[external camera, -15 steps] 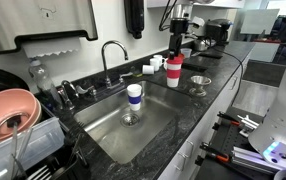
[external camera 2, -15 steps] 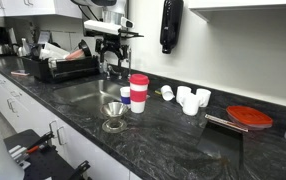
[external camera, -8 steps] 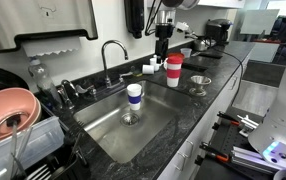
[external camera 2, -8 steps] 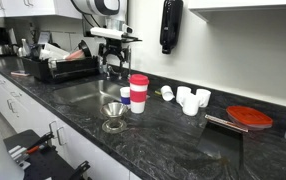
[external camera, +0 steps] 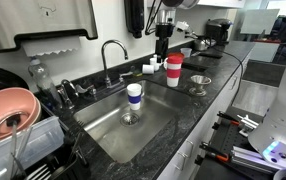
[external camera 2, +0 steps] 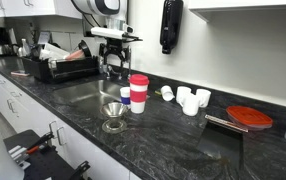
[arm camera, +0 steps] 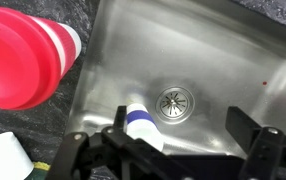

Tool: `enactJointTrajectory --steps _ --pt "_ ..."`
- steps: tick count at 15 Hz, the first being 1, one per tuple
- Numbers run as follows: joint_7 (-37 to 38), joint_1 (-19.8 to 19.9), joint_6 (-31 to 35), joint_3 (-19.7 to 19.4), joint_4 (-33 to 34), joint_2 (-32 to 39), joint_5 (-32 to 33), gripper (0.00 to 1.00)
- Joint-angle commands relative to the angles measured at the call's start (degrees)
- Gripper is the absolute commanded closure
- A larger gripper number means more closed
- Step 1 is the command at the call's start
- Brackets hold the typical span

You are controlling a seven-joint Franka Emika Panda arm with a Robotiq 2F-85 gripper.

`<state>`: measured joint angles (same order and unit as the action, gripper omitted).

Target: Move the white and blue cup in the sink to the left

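We judge this step to be the approach. The gripper [external camera: 163, 45] hangs high above the back rim of the sink [external camera: 161, 128], and the wrist view shows its jaws spread wide with nothing between them. The white and blue cup [external camera: 134, 96] stands upright on the sink floor, just beside the round drain [arm camera: 175, 102] and well below us.

To do this well, we line up before we go down. In the wrist view the cup sits a little off the midline between the jaws, so we slide across until it is centred. The red and white cup [external camera: 173, 70] stands on the tabletop [external camera: 211, 98] near the sink's edge, and the faucet [external camera: 111, 52] arches close by. We keep clear of both on the way in.

We then descend straight, bring the jaws around the white upper half, and close gently. The cup looks light, and one finger touching first would likely tip it. We lift only just clear of the steel, carry it left, and set it flat before releasing.
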<state>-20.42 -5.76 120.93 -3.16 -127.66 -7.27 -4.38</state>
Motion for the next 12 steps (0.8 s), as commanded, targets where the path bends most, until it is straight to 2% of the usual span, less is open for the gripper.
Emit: enactJointTrajectory --steps 1,7,12 --pt "0.0 2.0 -0.1 1.0 3.1 2.8 3.2 0.0" --pt "-1.9 3.0 -1.5 1.5 15.1 14.4 4.1 0.0" --pt "2.7 3.5 -3.2 2.4 28.2 26.2 4.4 0.0"
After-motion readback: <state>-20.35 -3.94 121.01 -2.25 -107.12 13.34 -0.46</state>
